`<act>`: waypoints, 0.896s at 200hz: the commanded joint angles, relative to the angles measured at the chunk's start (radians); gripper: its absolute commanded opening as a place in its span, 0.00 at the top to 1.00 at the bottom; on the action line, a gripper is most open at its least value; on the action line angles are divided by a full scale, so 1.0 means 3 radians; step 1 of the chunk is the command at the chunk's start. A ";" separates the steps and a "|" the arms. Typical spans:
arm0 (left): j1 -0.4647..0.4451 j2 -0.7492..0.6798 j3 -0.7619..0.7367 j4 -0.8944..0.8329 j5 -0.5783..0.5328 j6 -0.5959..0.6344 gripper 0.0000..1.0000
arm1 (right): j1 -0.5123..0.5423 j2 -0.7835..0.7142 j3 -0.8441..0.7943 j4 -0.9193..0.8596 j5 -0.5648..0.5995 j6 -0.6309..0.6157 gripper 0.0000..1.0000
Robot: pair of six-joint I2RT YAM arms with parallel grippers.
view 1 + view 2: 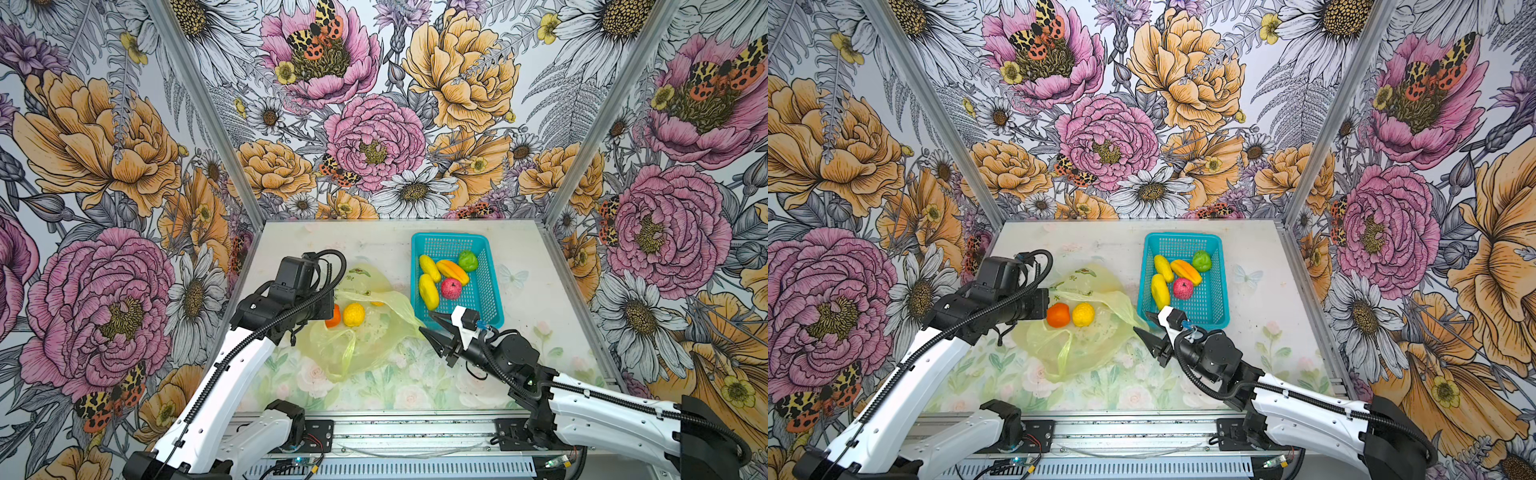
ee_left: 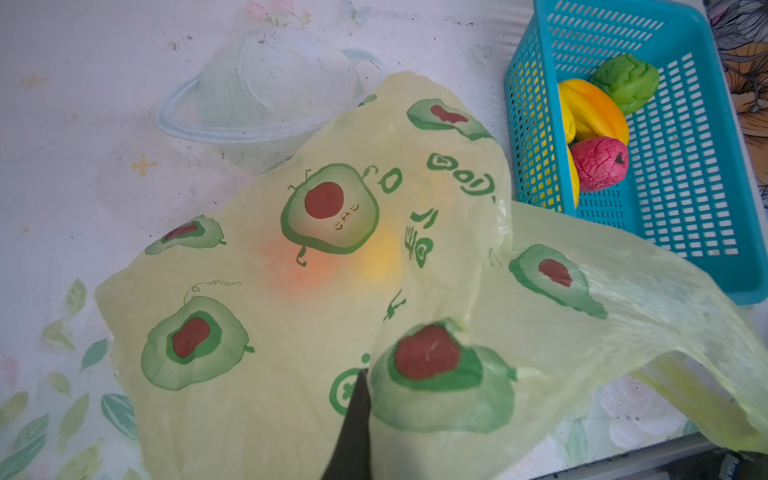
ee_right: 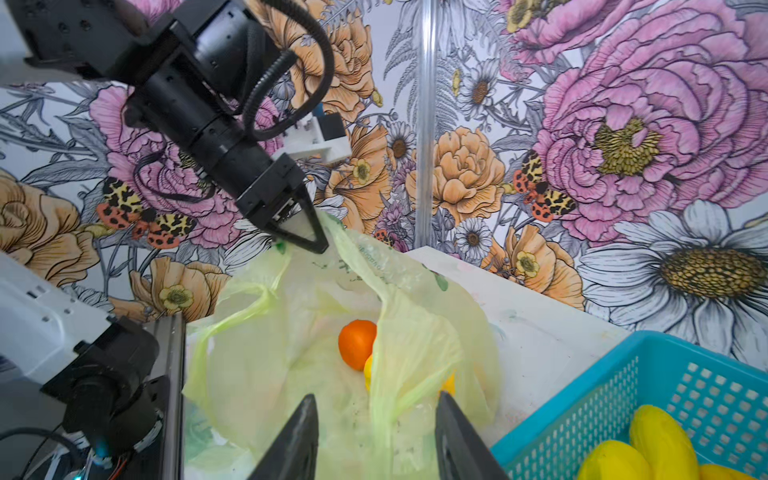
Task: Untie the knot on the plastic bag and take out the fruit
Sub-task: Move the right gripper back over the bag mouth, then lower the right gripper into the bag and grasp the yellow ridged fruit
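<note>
Fruit removal is the step in hand: no knot shows on the thin translucent yellow-green plastic bag [image 1: 365, 345], which lies open mid-table beside the teal perforated plastic basket [image 1: 449, 236] holding five toy fruits [image 1: 451, 288]. Left gripper [image 3: 318, 243] is pinched tight on the bag's raised rim. Right gripper [image 3: 376, 397] stands partly open and empty, with a fold of film between its jaws. Next it probably must clear that film and reach the round orange fruit [image 1: 1058, 315] and lumpy yellow lemon [image 1: 1083, 314] inside
</note>
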 commanded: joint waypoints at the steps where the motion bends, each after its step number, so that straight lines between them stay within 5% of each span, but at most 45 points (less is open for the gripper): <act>1: 0.0014 -0.0037 0.0004 0.0015 0.0064 0.0031 1.00 | 0.0177 0.0356 0.0223 0.0002 0.0018 -0.0295 0.57; 83: -0.0022 -0.0045 0.0005 0.0012 0.0048 0.0028 1.00 | 0.0335 0.2657 0.1234 0.0522 0.0552 -0.0371 0.74; 107: -0.0032 -0.0050 0.0005 0.0012 0.0046 0.0028 1.00 | 0.0305 0.3149 0.1588 0.0529 0.0866 -0.0201 0.63; 156: -0.0031 -0.0056 0.0008 0.0015 0.0055 0.0032 1.00 | 0.0252 0.3802 0.2124 0.0460 0.1360 0.0166 0.18; 179: -0.0031 -0.0056 0.0009 0.0017 0.0057 0.0029 1.00 | 0.0193 0.4099 0.2522 0.0107 0.1498 0.0362 0.14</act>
